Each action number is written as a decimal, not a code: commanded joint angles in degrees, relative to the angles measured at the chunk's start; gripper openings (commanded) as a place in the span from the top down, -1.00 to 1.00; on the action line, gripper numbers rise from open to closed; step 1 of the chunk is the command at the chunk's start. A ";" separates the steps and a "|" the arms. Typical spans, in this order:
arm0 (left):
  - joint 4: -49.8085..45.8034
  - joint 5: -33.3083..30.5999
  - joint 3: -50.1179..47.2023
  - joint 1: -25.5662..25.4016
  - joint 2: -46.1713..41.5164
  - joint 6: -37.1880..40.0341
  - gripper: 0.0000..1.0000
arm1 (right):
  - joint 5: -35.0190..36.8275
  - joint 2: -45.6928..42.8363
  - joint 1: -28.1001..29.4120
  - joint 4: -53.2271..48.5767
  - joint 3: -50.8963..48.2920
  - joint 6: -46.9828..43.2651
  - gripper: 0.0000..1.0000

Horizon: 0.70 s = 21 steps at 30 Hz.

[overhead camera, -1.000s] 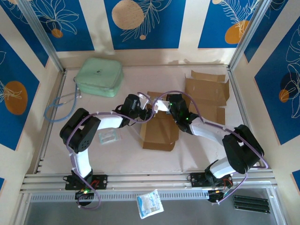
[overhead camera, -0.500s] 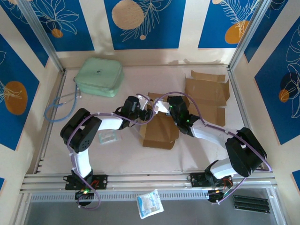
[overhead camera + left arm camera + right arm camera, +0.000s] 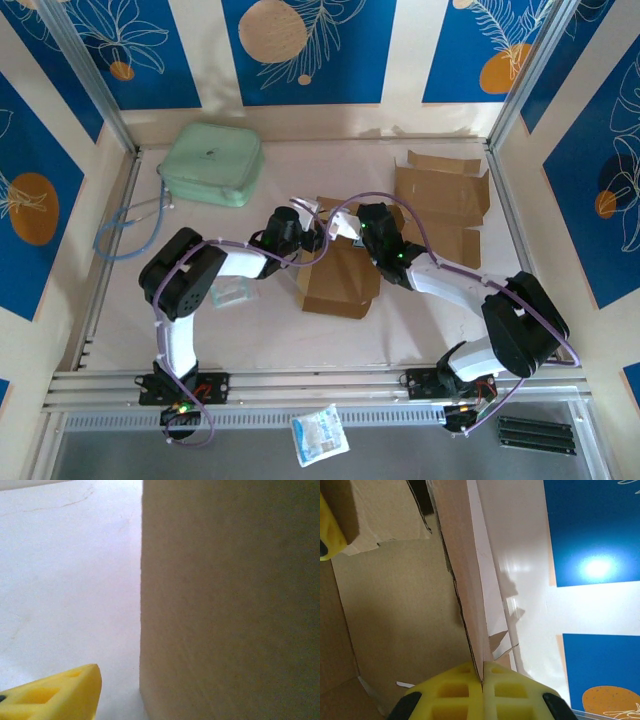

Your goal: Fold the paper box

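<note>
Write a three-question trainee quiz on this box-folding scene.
1. True or false: the right tool is clamped on a wall of the paper box.
2. Which thing lies at the far left of the top view? A. green case B. red mug C. metal bowl
3. Fill in: the flat cardboard lies to the box's ___ in the top view.
Key: 1 true; 2 A; 3 right.
</note>
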 commanded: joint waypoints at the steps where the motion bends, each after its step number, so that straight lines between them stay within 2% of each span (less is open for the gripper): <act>1: -0.44 -4.20 -0.43 -1.29 1.95 -0.82 -0.25 | -4.40 0.73 1.81 -2.09 1.38 3.61 1.00; 11: 0.30 -8.58 -1.49 -2.38 1.12 -1.05 -0.06 | -5.08 1.95 2.08 -3.82 1.94 4.76 1.00; 13: 0.56 -9.44 -1.73 -2.77 0.78 -1.03 0.18 | -5.22 2.21 2.08 -3.86 2.11 4.82 1.00; 15: 1.00 -9.66 -1.93 -3.03 0.36 -1.07 0.28 | -5.40 2.40 2.16 -4.45 2.46 4.99 1.00; 19: 1.37 -10.19 -2.41 -3.40 -0.61 -1.17 0.28 | -5.73 2.88 2.32 -4.75 2.47 5.73 1.00; 21: 1.33 -10.40 -2.61 -3.52 -1.13 -1.38 0.20 | -5.91 3.21 2.25 -4.70 2.38 5.75 1.00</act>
